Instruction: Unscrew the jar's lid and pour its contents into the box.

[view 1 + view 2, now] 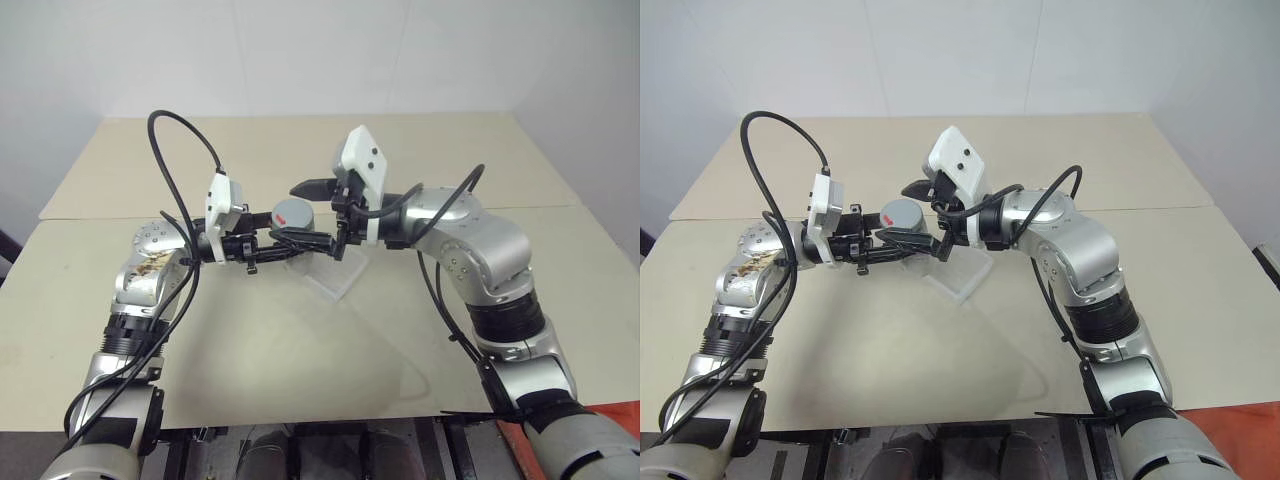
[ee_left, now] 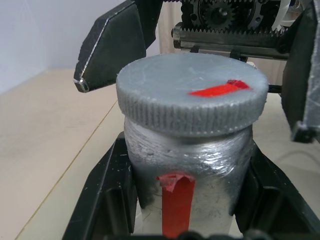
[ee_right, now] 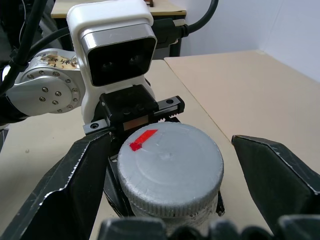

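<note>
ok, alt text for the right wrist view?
Right gripper open, fingers either side of the grey ribbed lid marked with red tape, not touching it. Behind, the left gripper holds the jar above a beige table.

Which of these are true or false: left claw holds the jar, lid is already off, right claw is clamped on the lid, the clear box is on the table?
1. The left claw grips the jar by its body. True.
2. The lid is off the jar. False: it sits on top of the jar.
3. The right claw is clamped on the lid. False: its fingers stand open either side of the lid, with gaps.
4. The box lies on the table. True.
5. The lid has a red mark on top. True.
</note>
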Robot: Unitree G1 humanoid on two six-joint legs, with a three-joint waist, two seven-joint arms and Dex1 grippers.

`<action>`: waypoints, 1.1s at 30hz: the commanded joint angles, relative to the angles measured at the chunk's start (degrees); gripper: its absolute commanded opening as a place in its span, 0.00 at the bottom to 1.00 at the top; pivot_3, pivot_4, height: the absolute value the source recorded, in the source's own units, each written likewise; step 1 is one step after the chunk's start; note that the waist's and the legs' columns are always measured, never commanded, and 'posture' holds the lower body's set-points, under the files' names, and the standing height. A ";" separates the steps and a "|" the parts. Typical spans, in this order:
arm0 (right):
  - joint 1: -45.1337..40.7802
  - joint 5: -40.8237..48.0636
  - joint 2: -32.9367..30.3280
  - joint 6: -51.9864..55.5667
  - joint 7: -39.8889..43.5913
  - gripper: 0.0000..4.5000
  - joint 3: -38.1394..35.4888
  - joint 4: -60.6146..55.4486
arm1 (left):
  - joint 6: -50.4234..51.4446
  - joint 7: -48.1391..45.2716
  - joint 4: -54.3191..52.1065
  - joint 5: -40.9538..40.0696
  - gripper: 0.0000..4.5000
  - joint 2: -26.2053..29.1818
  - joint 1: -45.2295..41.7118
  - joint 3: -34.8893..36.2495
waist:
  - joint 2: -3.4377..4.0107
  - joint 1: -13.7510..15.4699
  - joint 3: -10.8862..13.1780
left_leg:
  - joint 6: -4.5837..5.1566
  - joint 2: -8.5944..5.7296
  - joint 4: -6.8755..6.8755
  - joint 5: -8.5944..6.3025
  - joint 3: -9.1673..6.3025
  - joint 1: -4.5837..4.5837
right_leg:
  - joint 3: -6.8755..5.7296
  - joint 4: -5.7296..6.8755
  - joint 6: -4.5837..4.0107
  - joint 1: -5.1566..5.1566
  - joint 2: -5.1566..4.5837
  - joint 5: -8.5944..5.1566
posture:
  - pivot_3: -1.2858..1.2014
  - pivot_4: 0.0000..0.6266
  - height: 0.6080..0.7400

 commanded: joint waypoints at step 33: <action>-4.61 3.48 -2.45 0.26 1.99 0.61 -7.13 0.10 | -1.68 -3.29 -0.33 1.76 0.46 3.56 0.89 -1.23 | 0.00 -0.02 0.00 | 0.00 0.00 0.00 0.00 0.00 0.00 | 0.00 0.00 0.00 0.00 0.00 0.00 | 0.52 0.24 1.00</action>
